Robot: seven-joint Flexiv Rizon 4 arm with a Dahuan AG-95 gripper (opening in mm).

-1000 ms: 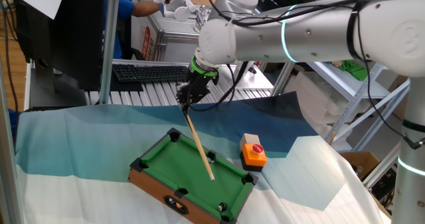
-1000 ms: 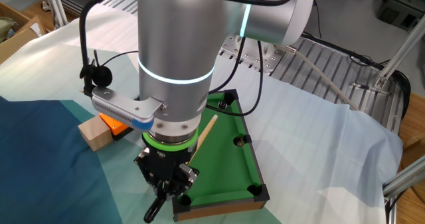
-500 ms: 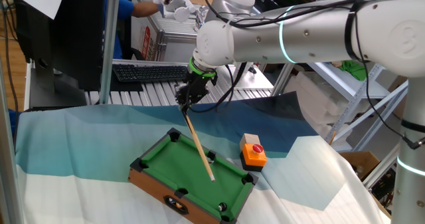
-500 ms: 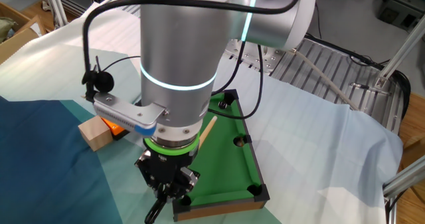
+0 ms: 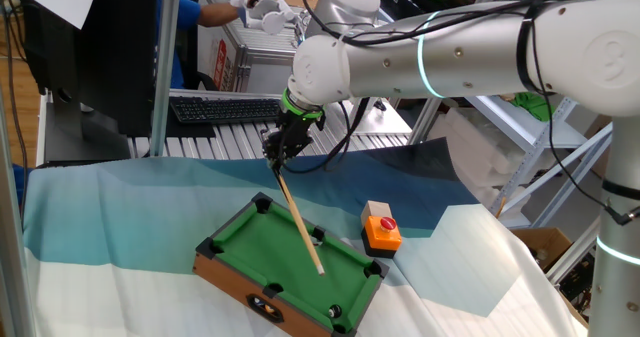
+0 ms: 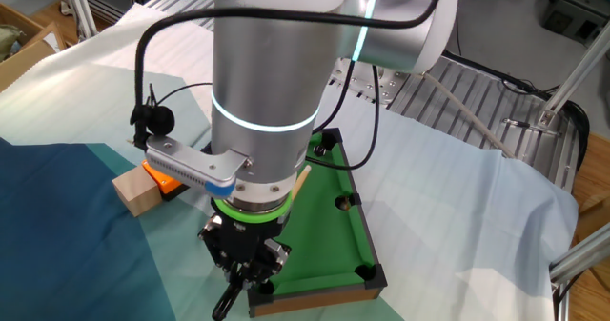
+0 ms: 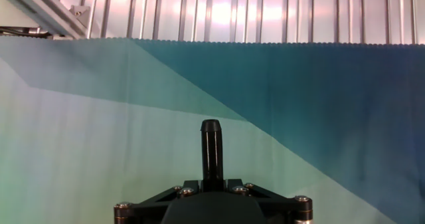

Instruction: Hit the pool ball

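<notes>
My gripper [image 5: 279, 152] hangs above the far end of the small green pool table [image 5: 262, 253] and is shut on the upper end of the thin wooden cue stick [image 5: 300, 222]. The cue slants down across the felt, and its tip rests near the middle. The pool ball [image 5: 335, 312], tiny and dark with a pale glint, lies by the near corner, a short way past the tip. In the other fixed view the gripper [image 6: 243, 269] is low in front, the cue [image 6: 298, 181] points away, and the ball [image 6: 320, 149] lies at the far end. The hand view shows only a black rod [image 7: 211, 149] above the gripper [image 7: 211, 184].
An orange button box [image 5: 381, 233] stands right beside the table's right side; it also shows in the other fixed view [image 6: 164, 179] beside a wooden block [image 6: 134, 191]. Blue and white cloth [image 5: 120, 217] covers the table. A metal slatted rack [image 7: 265, 14] and a keyboard [image 5: 225, 108] lie behind.
The arm and gripper have shifted slightly down and toward the pool table's far end. The cue tip and the ball have hardly moved.
</notes>
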